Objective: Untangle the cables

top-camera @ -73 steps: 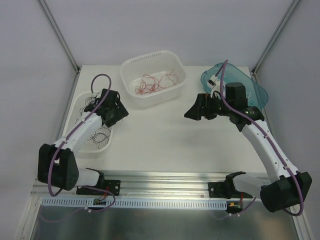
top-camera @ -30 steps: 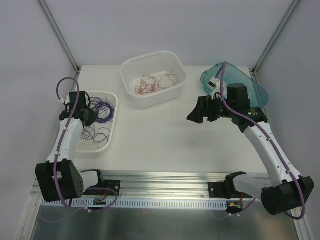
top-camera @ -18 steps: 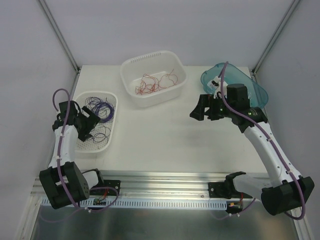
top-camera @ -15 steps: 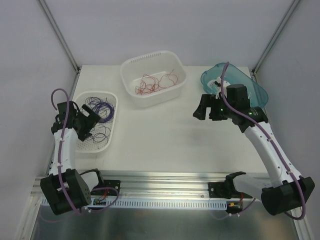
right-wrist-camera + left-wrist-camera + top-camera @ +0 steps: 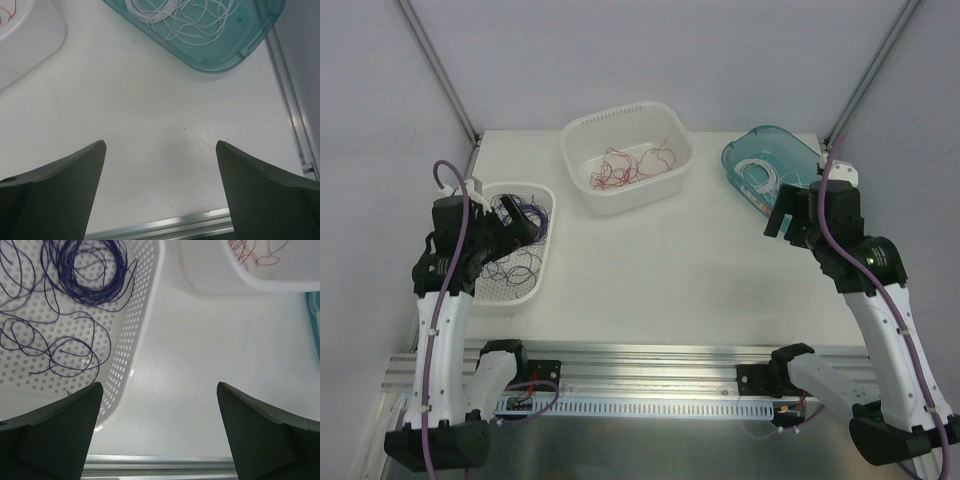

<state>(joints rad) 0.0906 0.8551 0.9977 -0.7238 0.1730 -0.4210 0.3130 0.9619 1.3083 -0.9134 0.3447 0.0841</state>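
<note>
Our left end effector [image 5: 159, 390]: jaws spread wide, nothing between them, hovering over edge of perforated tray [image 5: 142, 340] and bare tabletop [image 5: 200, 365] beside it. Purple cables [image 5: 90, 270] lie inside that tray: one tight coil, loose loops near it. Our right end effector [image 5: 160, 145]: jaws wide too, empty, above tabletop near teal tub [image 5: 235, 50]. White cables [image 5: 150, 9] rest inside tub. Further out, we see red cables [image 5: 630, 165] tangled in white basket [image 5: 620, 112] at far middle of tabletop.
</note>
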